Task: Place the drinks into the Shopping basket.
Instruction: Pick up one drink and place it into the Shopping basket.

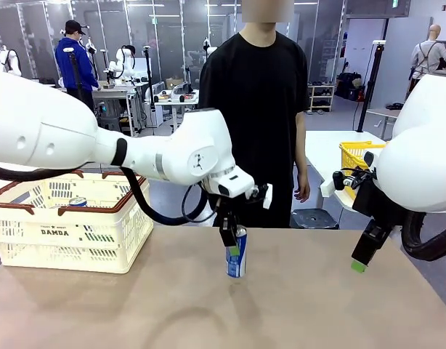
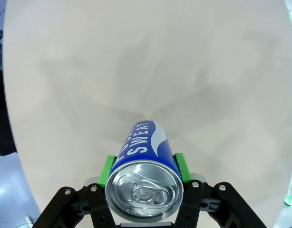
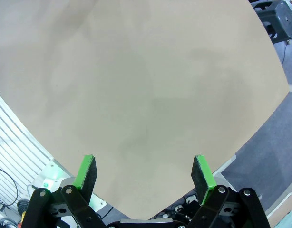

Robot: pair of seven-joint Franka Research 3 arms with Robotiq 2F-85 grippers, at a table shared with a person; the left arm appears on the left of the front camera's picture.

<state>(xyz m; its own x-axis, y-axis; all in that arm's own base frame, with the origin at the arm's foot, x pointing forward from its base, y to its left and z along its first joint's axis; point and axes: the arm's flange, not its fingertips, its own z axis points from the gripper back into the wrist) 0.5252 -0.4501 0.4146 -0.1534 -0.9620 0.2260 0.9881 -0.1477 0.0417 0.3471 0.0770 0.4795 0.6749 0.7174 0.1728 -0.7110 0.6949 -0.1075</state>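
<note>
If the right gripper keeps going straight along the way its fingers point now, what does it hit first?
Most likely the bare tabletop. The right gripper is open with nothing between its green pads, and the right wrist view shows plain table surface ahead. How far off the surface lies is hard to judge.

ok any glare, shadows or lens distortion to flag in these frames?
Front view: soft arm shadows on the table, no glare. Left wrist view: fisheye bends the table edges; mild sheen on the can top, faint crossing shadows beyond it. Right wrist view: same curved edges, even light, green pads sharp.
</note>
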